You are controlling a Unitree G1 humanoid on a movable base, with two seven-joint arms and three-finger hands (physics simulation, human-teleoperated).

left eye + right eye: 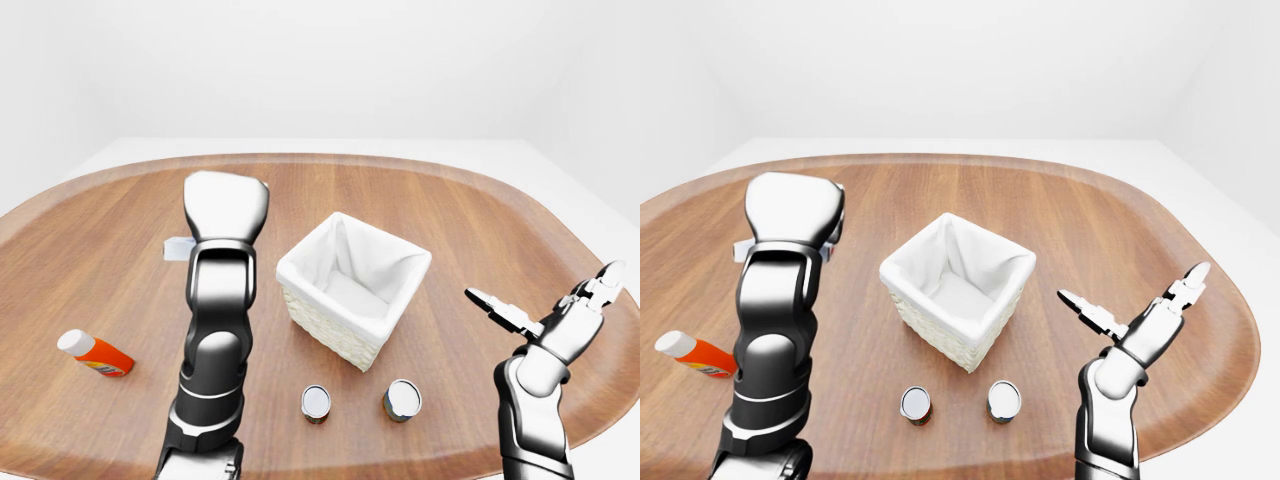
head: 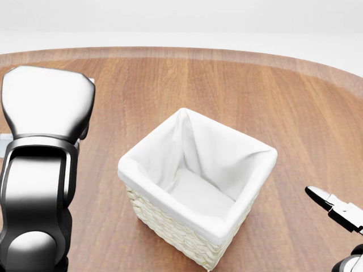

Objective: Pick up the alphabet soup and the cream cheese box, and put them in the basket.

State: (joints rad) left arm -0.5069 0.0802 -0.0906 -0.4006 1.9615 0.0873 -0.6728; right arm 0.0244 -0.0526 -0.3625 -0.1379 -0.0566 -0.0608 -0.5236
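Carry step: left hand (image 1: 226, 205) holds a small box (image 1: 178, 248), lifted off the table; right hand (image 1: 560, 315) spread, empty. Next: carry to basket (image 1: 353, 288).

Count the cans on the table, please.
2. The left can and the right can stand side by side, apart, below the basket in the left-eye view. The left arm could hide another.
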